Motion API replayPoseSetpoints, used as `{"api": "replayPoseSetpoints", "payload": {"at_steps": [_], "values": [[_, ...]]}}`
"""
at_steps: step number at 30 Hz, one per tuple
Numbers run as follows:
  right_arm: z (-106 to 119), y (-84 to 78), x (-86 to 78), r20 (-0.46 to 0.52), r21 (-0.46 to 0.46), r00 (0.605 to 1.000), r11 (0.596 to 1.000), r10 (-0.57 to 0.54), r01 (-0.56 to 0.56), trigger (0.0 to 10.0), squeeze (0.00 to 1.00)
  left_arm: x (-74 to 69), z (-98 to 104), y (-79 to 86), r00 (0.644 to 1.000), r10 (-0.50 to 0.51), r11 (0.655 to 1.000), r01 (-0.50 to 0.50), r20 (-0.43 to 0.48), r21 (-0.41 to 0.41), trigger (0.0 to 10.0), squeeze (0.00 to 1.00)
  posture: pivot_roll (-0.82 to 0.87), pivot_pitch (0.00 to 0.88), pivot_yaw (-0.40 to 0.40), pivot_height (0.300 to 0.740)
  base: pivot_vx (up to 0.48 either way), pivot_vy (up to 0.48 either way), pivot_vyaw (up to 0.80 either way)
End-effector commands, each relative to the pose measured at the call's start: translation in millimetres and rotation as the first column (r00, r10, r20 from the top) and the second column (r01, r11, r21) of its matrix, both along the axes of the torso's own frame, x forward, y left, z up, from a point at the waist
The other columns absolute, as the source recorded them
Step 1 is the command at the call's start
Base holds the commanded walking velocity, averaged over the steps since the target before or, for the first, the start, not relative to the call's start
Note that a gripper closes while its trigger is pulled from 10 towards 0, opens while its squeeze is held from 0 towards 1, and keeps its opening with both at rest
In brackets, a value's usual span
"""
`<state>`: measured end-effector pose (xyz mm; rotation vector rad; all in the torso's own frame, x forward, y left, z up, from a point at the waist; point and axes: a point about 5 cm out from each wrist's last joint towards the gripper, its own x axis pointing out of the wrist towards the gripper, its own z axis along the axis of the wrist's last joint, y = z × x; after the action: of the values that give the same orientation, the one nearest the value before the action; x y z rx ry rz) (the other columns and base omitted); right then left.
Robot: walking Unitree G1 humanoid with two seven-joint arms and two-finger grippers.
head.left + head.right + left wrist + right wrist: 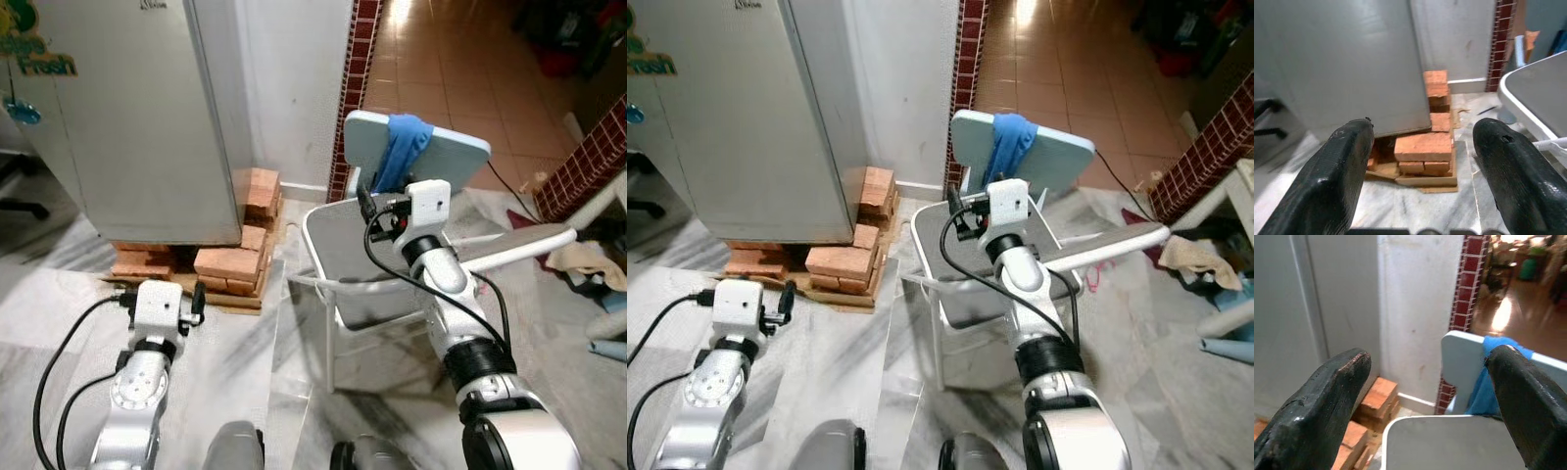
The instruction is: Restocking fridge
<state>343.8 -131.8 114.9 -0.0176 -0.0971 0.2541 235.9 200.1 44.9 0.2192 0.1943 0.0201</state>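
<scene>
Fridge: a grey fridge (137, 117) is standing shut on stacked red bricks (230, 257), ahead of the left gripper and off to the left of the right gripper.
Left gripper: the left gripper (1420, 171) is hovering low over the marble floor (245, 362), its two black fingers (1327, 181) spreading wide apart and gripping nothing; the bricks and the fridge's lower edge are showing straight ahead between them.
Right gripper: the right gripper (1422, 406) is reaching out above the seat of a white plastic chair (358, 259), fingers (1317, 406) gaping wide and carrying nothing.
Chair: a second chair's backrest is facing the right gripper just beyond the fingertips, with a blue cloth (400, 147) draping over the top edge.
Wall: a white wall (294, 88) edged with a red tiled strip (355, 78) is rising behind the chair, ahead of the right gripper.
Beyond: an orange tiled floor (451, 69) is stretching away past the chair.
</scene>
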Motion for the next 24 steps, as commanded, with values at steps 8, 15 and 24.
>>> {"api": "replayPoseSetpoints", "payload": {"at_steps": [8,15,24], "values": [[-1.0,1.3,0.7,-0.002,0.002,1.000,1.000,-0.006,0.006,10.0,0.00,1.9,0.3,-3.4,1.000,-0.003,1.000,0.003,-0.001,0.021,10.0,0.00,0.14,0.102,-0.038,0.740,0.000,0.472,-0.80],[-1.4,2.4,0.7,0.000,0.004,1.000,1.000,-0.007,0.007,10.0,0.00,2.2,1.2,-3.3,1.000,-0.006,0.999,0.006,-0.002,0.033,10.0,0.00,0.14,0.104,-0.034,0.740,0.000,0.468,-0.75],[-5.4,3.5,-0.5,-0.021,0.019,1.000,1.000,-0.007,0.007,10.0,0.00,2.8,2.0,-4.5,1.000,-0.020,0.999,0.019,0.004,0.051,10.0,0.00,0.14,0.105,-0.031,0.740,0.000,0.415,-0.18]]}}
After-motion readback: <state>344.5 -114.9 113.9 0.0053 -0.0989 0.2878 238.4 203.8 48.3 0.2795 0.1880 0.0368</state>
